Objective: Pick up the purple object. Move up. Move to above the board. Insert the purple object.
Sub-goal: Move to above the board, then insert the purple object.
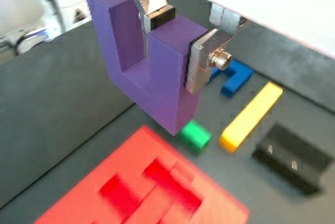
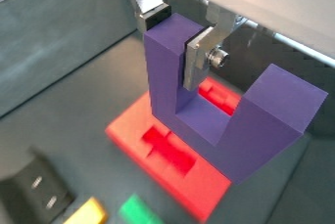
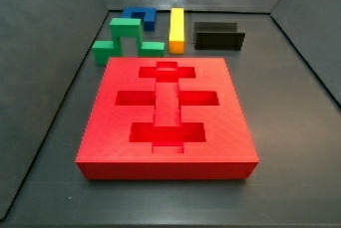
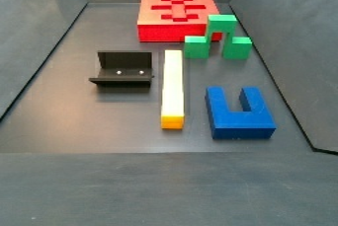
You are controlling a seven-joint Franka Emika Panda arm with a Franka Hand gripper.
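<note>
In both wrist views the gripper is high above the dark worktop, its jaws clamped on one prong of the small matte purple U-shaped block. The large flat red slab with cross-shaped recesses lies below the block. Neither side view shows the gripper or the block. The risk, as I judge it, is misalignment: gripped by one prong only, the block may tilt or twist and catch on a recess edge.
</note>
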